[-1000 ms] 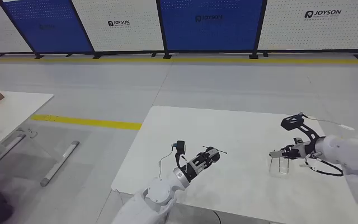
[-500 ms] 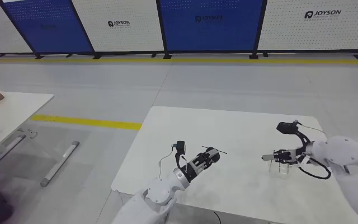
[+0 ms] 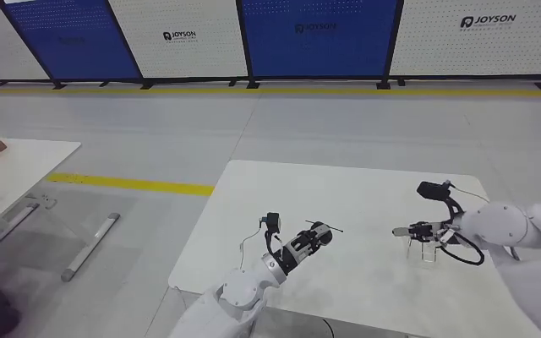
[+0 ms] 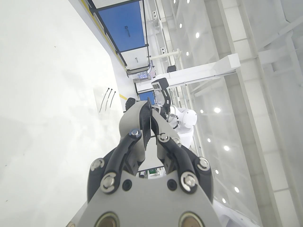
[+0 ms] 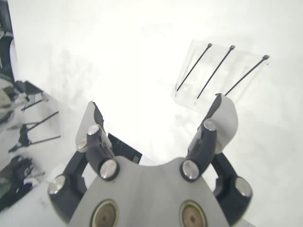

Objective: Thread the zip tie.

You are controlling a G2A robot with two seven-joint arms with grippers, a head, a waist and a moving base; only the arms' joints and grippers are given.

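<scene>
Middle of the table: bare white top of the table [image 3: 355,198] between the two grippers in the top view, an open lane.
Upper part of the table: bare up to the far edge.
Lower centre: left gripper [image 3: 325,229], its held zip tie [image 3: 336,227] jutting right into the lane.
Right side: clear stand [image 3: 423,250] carrying three zip ties [image 5: 215,70], just below the right gripper [image 3: 399,231].
Right gripper's jaws: spread wide, bare table between them.
</scene>
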